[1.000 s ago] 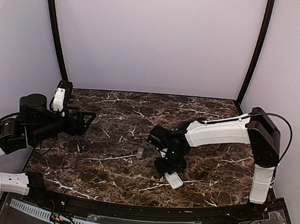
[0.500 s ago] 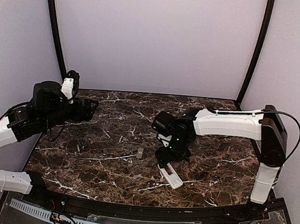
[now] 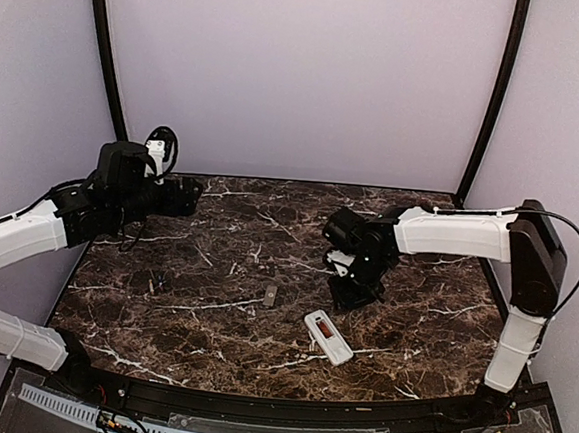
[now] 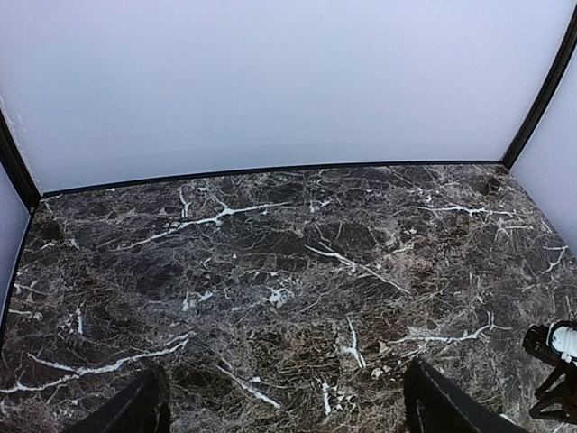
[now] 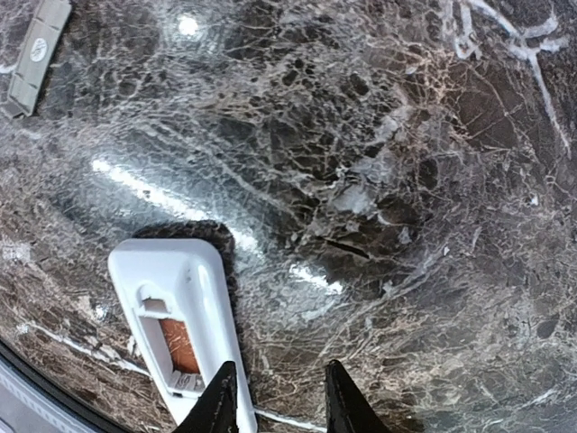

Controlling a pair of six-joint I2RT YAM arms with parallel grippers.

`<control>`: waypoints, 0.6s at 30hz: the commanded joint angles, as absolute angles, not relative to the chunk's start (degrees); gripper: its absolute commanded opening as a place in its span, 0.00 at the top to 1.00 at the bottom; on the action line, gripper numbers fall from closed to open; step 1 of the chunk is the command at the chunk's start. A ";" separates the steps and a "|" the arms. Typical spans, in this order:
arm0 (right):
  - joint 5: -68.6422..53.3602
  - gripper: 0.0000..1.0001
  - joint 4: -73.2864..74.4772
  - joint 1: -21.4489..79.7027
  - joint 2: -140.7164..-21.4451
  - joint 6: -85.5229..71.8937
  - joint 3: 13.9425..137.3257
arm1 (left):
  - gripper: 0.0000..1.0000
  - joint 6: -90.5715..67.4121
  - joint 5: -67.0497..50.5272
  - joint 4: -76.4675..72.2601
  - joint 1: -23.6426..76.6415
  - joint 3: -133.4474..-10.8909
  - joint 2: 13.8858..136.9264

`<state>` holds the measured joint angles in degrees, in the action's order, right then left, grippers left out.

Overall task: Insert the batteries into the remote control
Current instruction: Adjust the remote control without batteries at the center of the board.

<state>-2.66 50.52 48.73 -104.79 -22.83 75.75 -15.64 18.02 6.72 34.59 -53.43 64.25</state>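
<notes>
Uncovered since a second ago, the remote control [image 3: 328, 337] lies back-up near the front edge of the table [image 3: 219, 221], its bay open with one brownish battery [image 5: 180, 345] inside. Just beyond it the right gripper [image 5: 279, 399] has drawn back, jaws partly spread, pinching nothing. One grey cover piece [image 3: 270, 295] lies to the left, its printed mark unreadable. Swung toward the back-left corner, the left gripper [image 4: 288, 410] gapes wide, empty.

Robot test booth, plain pale walls [image 3: 300, 77], dark marble table [image 3: 218, 231], black corner poles [image 3: 108, 62]
</notes>
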 commanded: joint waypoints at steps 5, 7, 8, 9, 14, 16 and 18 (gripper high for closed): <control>-6.09 0.75 48.59 46.47 -109.64 -19.38 75.26 | 0.11 -14.38 13.24 0.39 30.59 -52.83 67.50; -7.96 0.77 47.46 46.52 -110.69 -18.76 74.79 | 0.11 -14.30 12.32 -1.27 29.31 -52.10 67.90; -9.00 0.77 46.83 46.50 -111.00 -18.77 74.45 | 0.11 -14.06 12.05 -1.73 28.62 -51.74 68.15; -9.84 0.77 46.42 46.49 -111.28 -18.91 74.22 | 0.11 -13.84 11.67 -2.26 28.42 -51.62 68.26; -12.52 0.81 45.38 46.66 -112.04 -20.01 73.83 | 0.11 -12.68 12.02 -3.85 27.96 -49.93 68.02; -13.50 0.81 44.83 46.98 -112.02 -19.95 73.79 | 0.11 -12.60 12.04 -4.75 27.91 -49.10 67.57; -14.25 0.81 44.13 47.40 -112.19 -19.95 73.98 | 0.11 -12.62 12.03 -4.71 27.87 -48.90 67.43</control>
<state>-11.22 46.26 46.76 -111.02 -19.79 74.56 -13.65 12.64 -2.66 28.14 -50.43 68.58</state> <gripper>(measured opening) 0.192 0.894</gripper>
